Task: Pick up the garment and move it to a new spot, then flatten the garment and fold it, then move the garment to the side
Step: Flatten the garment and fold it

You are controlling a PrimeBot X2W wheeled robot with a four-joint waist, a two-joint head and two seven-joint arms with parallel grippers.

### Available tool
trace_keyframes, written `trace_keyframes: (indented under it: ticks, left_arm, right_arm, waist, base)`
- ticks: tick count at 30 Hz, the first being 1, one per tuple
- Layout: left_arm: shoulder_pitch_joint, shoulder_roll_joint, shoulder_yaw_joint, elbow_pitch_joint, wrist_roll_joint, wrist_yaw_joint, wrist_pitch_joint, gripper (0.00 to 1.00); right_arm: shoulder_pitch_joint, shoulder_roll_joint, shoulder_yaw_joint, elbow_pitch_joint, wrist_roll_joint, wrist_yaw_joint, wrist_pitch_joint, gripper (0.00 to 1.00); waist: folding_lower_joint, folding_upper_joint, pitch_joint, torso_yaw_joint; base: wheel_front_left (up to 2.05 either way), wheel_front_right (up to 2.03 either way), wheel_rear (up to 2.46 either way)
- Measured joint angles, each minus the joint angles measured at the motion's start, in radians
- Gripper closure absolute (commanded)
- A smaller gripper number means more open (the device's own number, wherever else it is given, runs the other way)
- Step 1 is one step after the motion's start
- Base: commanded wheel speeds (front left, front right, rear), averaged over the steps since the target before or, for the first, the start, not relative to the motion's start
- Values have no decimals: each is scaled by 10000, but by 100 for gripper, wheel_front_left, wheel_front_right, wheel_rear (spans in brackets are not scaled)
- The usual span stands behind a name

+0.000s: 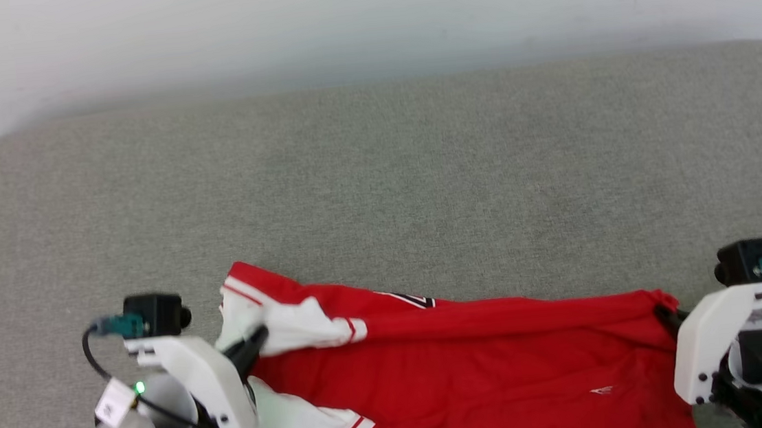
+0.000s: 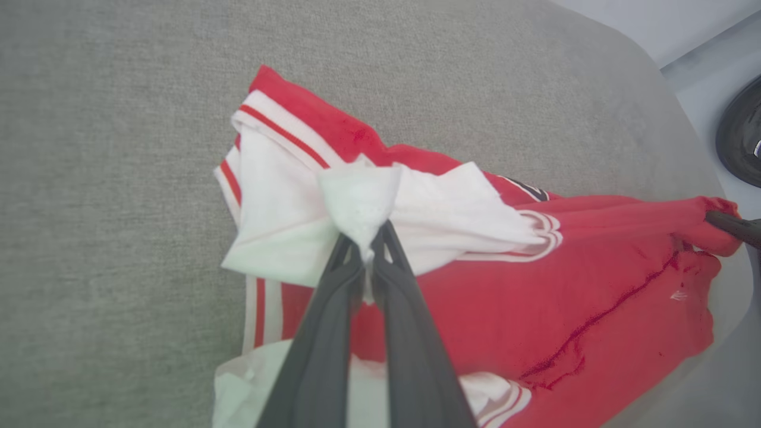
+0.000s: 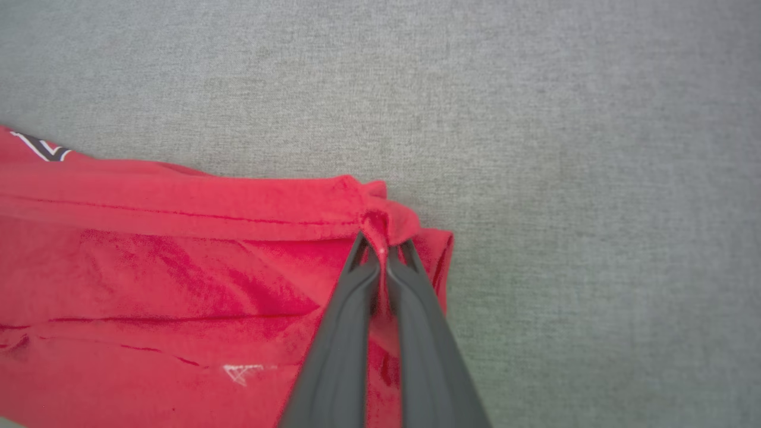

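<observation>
My left gripper [image 2: 367,249] fingers sit nearest, pinched tight on a wad of white sleeve; right gripper [image 3: 383,252] likewise clamped on a red hem corner; the garment [image 1: 477,364] spans between the two, bunched and creased, on the near side of the grey padded surface [image 1: 377,173], chest lettering mostly buried in folds; my read: both grips made, so we're straightening or folding it in place; side move still left.

Looking down from head height onto the table [image 1: 377,173]; way closer from both wrists, all sharing the garment [image 1: 469,358].
</observation>
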Motion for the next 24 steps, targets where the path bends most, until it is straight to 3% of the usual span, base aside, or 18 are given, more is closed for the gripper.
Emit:
trace_keyframes:
  ticks: [5, 12, 13, 14, 15, 16, 17, 24]
  left_arm:
    - [1367, -58, -119, -577, -267, 472, -307, 100]
    - [2474, -368, -316, -631, -408, 809, -734, 100]
    - [2536, -456, -341, -583, -414, 813, -823, 100]
    - [2564, -523, -372, -502, -420, 786, -857, 100]
    - [2570, -573, -420, -430, -426, 700, -863, 93]
    - [2569, -642, -433, -372, -410, 663, -918, 65]
    - [2568, -719, -435, -295, -393, 644, -991, 2]
    - [2352, -945, -257, -136, -69, 543, -1810, 0]
  right_arm:
    - [701, 151, -382, 362, 75, 0, -688, 100]
    - [1473, 328, -736, 642, 73, 2, -1321, 100]
    - [1567, 351, -734, 688, 71, 0, -1363, 93]
    - [1671, 412, -765, 706, 58, 0, -1498, 63]
    - [1737, 485, -817, 738, 0, 2, -1630, 0]
    - [1799, 518, -832, 773, -58, 2, -1682, 0]
    - [1876, 562, -809, 765, -73, 0, -1806, 0]
    - [2064, 859, -895, 247, 69, -2, -2953, 0]
  waist:
    - [-1, 0, -394, 152]
    - [0, 0, -688, 200]
    - [-1, 0, -697, 191]
    - [-1, 0, -701, 184]
    - [-1, 0, -704, 180]
    - [0, 0, -707, 177]
    - [0, 0, -710, 174]
    - [0, 0, -891, 128]
  base:
    - [0, 0, 0]
    - [0, 0, 0]
    - [0, 0, 0]
    - [0, 0, 0]
    - [0, 0, 0]
    - [0, 0, 0]
    - [0, 0, 0]
    - [0, 0, 0]
